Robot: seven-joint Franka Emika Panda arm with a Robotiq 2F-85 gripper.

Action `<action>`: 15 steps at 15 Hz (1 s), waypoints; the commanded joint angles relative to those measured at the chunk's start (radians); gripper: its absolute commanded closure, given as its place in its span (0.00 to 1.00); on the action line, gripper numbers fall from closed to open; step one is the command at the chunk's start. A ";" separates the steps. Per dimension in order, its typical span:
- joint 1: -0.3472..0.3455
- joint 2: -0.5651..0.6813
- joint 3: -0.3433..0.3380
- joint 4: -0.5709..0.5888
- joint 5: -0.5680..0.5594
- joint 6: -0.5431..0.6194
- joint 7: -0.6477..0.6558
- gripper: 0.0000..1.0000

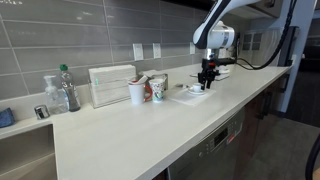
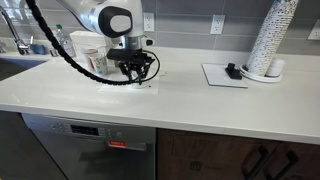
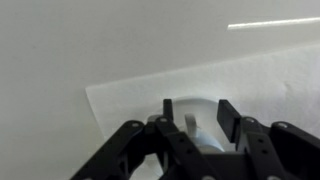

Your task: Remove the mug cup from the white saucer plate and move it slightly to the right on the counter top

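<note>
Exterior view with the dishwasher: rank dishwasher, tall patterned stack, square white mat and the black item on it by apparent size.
1. dishwasher, though it is nearest the camera, which enlarges it
2. tall patterned stack
3. square white mat
4. black item

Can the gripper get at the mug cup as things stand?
Likely yes. In the wrist view the gripper hangs right over the mug cup, its fingers apart on either side, and nothing shows between them and the cup.
</note>
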 commanded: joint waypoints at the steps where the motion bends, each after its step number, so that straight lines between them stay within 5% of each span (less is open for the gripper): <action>1: -0.028 0.026 0.024 0.019 0.041 0.025 -0.020 0.53; 4: -0.034 0.032 0.031 0.023 0.053 0.042 -0.021 0.65; 9: -0.041 0.041 0.042 0.025 0.069 0.060 -0.023 0.63; 11: -0.042 0.044 0.044 0.025 0.068 0.061 -0.020 0.74; 12: -0.043 0.043 0.044 0.024 0.069 0.063 -0.020 0.90; 15: -0.045 0.033 0.045 0.018 0.069 0.058 -0.014 1.00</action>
